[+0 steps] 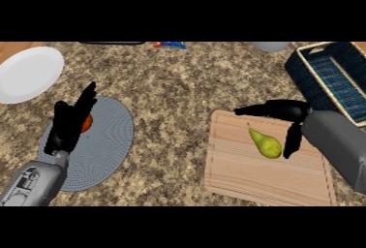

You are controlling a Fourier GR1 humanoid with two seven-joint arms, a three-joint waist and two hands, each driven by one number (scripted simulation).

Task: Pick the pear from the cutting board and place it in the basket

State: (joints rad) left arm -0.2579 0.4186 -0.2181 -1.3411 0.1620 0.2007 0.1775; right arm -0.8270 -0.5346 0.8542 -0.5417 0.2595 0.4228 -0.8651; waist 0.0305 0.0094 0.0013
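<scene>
Pear (266,144) lies on the cutting board (243,179), toward its upper right part, and that is where I am looking in the head view. Its long axis runs on a slant — thin stem end up and to the left, fat end down and to the right.

My right hand (286,114) hovers right at it, fingers spread: one black digit reaches left above the stem end, another hangs down just beside the pear's right flank. So the fruit sits in the open crook between them, a little to the left of and below the palm. I see nothing curled round it; I judge the grasp not yet made. Closing would mean bringing those two parts together across the pear's short width.

Left hand (70,123) is well apart, over the grey mat (107,145), fingers straight and held up together. Something orange (87,123) peeks out behind it — too hidden to name.

Basket (328,72) stands at the upper right, just beyond the board's far corner and close to the right arm. What shows of its inside is bare weave; part of it is cut off by the frame. A white plate (27,72) at the upper left holds nothing I can see.
</scene>
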